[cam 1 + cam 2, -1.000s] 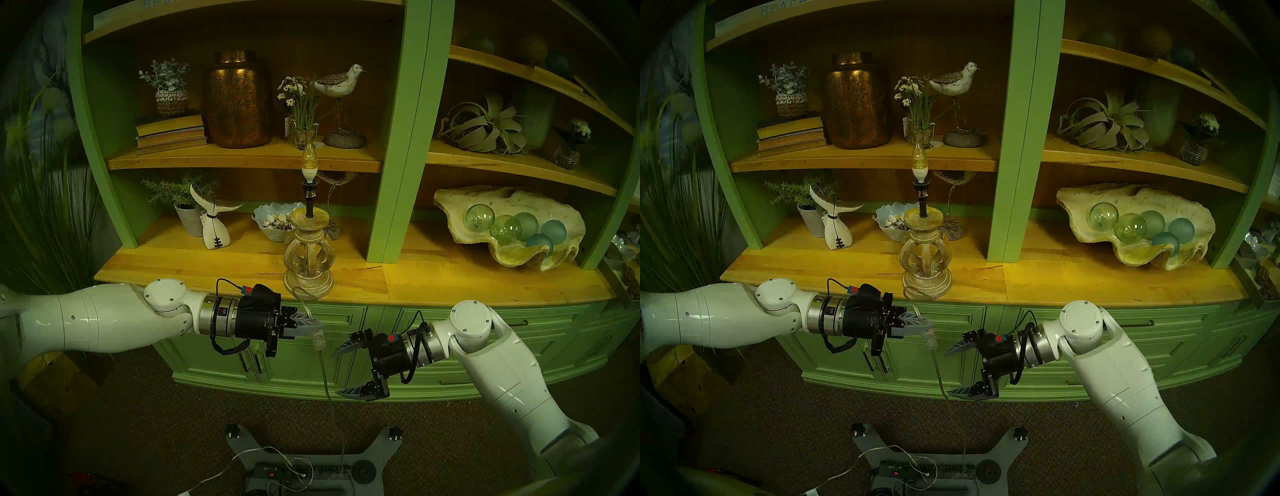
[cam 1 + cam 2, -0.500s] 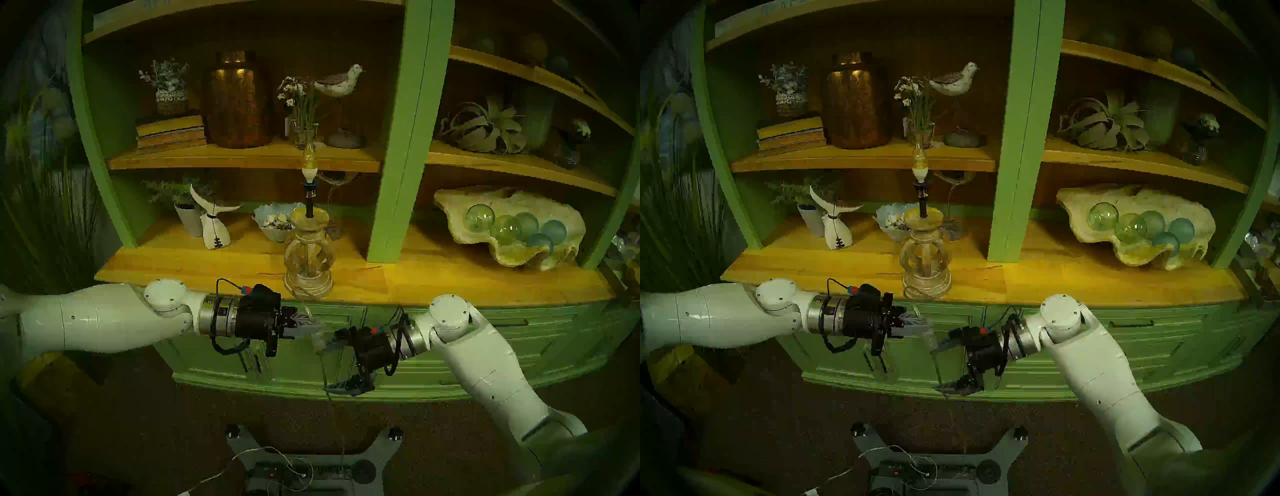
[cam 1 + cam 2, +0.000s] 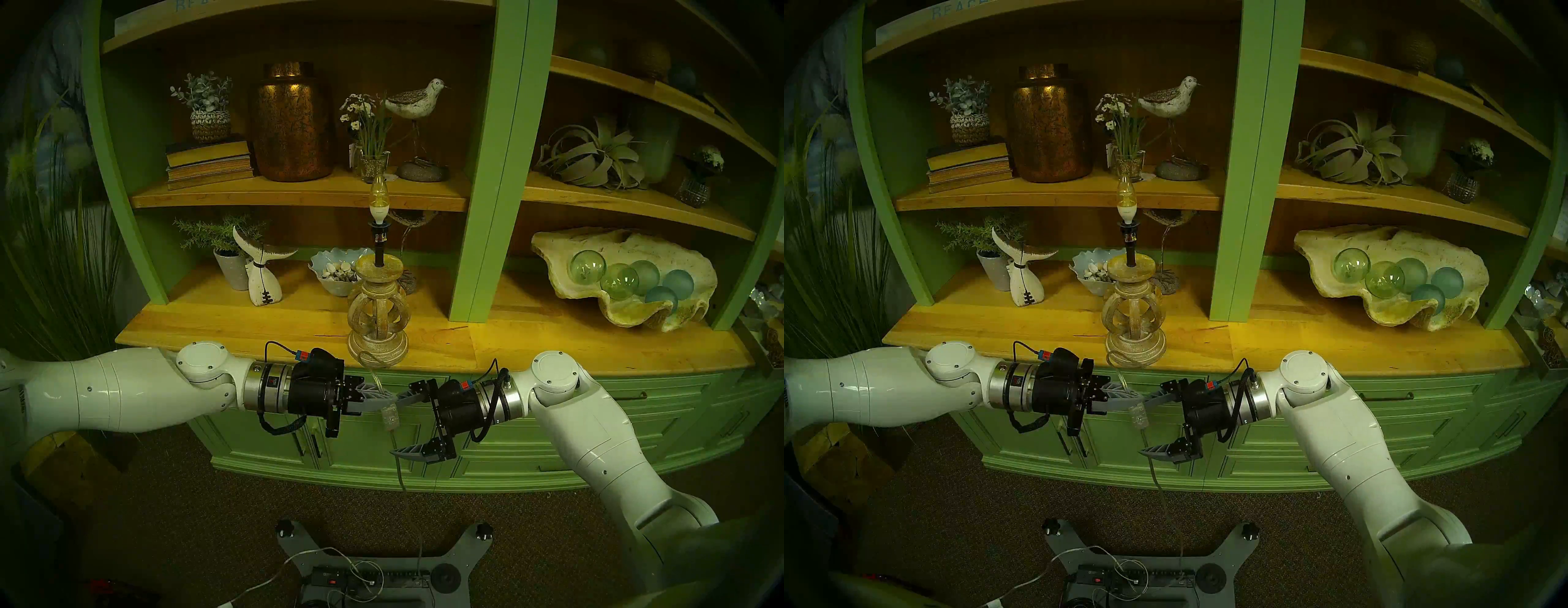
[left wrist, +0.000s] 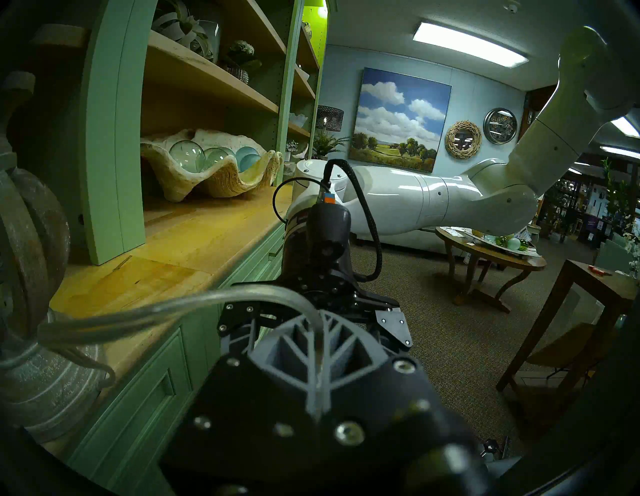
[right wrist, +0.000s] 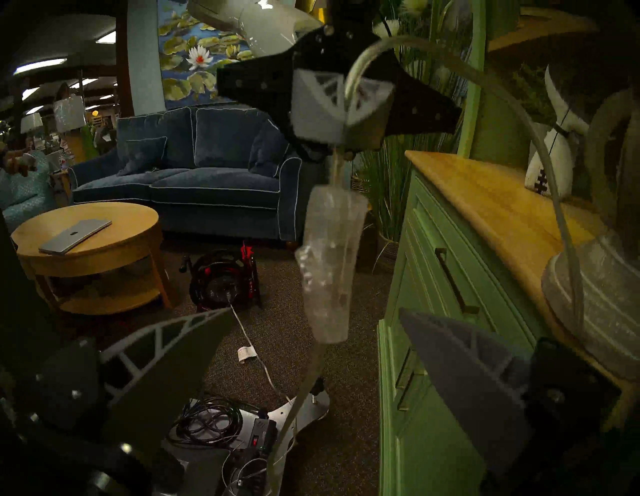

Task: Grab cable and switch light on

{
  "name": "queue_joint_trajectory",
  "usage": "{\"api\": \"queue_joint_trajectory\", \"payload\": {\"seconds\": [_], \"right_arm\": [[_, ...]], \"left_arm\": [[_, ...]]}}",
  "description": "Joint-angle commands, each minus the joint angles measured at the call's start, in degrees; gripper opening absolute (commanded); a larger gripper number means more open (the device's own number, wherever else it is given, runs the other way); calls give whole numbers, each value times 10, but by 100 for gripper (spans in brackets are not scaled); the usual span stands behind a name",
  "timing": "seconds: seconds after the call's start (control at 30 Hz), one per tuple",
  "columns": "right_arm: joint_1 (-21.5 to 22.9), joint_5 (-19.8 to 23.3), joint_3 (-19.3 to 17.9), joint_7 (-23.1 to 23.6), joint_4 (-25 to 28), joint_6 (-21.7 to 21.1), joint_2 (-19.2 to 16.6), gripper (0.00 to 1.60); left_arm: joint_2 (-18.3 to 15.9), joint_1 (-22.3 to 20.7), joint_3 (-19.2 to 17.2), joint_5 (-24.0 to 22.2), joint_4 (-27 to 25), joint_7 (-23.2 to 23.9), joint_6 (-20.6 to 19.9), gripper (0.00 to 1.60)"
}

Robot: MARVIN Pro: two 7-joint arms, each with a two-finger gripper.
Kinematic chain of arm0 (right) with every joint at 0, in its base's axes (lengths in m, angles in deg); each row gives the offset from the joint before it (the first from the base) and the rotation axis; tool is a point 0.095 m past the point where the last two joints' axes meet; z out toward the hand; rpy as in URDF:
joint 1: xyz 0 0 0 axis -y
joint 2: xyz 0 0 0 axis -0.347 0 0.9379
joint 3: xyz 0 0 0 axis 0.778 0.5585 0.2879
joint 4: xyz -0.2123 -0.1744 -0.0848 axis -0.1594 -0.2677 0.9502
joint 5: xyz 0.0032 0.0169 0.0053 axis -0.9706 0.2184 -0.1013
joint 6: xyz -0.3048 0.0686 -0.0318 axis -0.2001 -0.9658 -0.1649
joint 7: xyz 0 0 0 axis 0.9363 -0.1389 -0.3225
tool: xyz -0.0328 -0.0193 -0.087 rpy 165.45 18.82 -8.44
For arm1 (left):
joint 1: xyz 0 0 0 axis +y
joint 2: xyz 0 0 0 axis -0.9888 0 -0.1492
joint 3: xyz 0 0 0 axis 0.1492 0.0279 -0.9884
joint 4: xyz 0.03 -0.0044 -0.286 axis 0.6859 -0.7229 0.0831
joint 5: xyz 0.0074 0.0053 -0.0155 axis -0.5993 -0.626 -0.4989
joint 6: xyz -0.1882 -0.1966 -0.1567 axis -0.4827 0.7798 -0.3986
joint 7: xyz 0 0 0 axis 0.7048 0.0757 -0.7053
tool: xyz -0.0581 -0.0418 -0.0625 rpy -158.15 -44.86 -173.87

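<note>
One clear cable (image 3: 400, 463) is what I am working: it leaves the foot of the light (image 3: 378, 316), loops off the worktop (image 3: 237, 322) edge, and hangs down in front of the green cabinet (image 3: 530, 450) to the black power strip (image 3: 373, 578) on the floor. Its clear inline switch (image 3: 390, 416) dangles just under my left gripper (image 3: 388, 398), whose jaws are pressed together on the cable right above the switch; my left wrist view shows the cord (image 4: 320, 332) running down between the two fingers. The bulb (image 3: 378, 196) on its black stem looks unlit.

My right gripper (image 3: 401, 424) faces the left one with its jaws spread wide, one finger up beside the left fingertips and the other lower down, near the cable below the switch. From the right wrist camera the switch (image 5: 329, 266) hangs between the two fingers (image 5: 460, 360), touching neither as far as I can tell.

Behind the light sit a bowl of shells (image 3: 335, 271) and a white whale-tail figure (image 3: 263, 271); a copper-brown jar (image 3: 292, 127) stands on the shelf above.
</note>
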Motion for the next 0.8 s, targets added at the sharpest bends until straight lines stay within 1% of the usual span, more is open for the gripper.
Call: {"api": "queue_joint_trajectory", "payload": {"seconds": [0.0,0.23,0.27,0.3,0.33,0.37,0.4,0.43,0.47,0.53,0.6,0.63,0.67,0.73,0.77], "right_arm": [[14,41,10,-1,23,-9,-9,160],[18,53,21,-1,25,-13,-15,160],[18,53,23,-1,25,-13,-15,158],[18,54,24,-1,24,-12,-14,145],[19,55,25,-1,24,-12,-14,96],[21,54,26,-1,23,-13,-12,75],[24,57,28,-1,21,-12,-12,63],[28,58,31,-1,18,-13,-11,55],[28,58,31,-1,18,-13,-11,55],[32,59,33,-1,14,-13,-10,43],[36,60,34,-1,11,-12,-9,36],[37,61,35,-1,8,-12,-9,31],[39,64,37,-1,7,-13,-10,32],[42,66,40,-1,3,-15,-10,75],[43,67,41,-1,2,-14,-10,139]], "left_arm": [[-1,-14,-15,-9,-4,-1,6,0],[-1,-13,-15,-9,-4,-1,6,0],[-1,-13,-15,-9,-4,-1,6,0],[-1,-13,-15,-9,-4,-1,6,0],[-1,-13,-15,-9,-4,-1,6,0],[-1,-13,-15,-9,-4,-1,6,0],[-1,-13,-15,-9,-4,-1,6,0],[-1,-13,-15,-9,-4,-1,6,0],[-1,-13,-15,-9,-4,-1,6,0],[-1,-13,-15,-9,-4,0,6,0],[-1,-13,-15,-9,-4,0,6,0],[-1,-13,-15,-9,-4,0,6,0],[-1,-13,-15,-9,-4,0,6,0],[-1,-13,-15,-9,-4,0,6,0],[-1,-13,-16,-9,-4,0,6,0]]}}
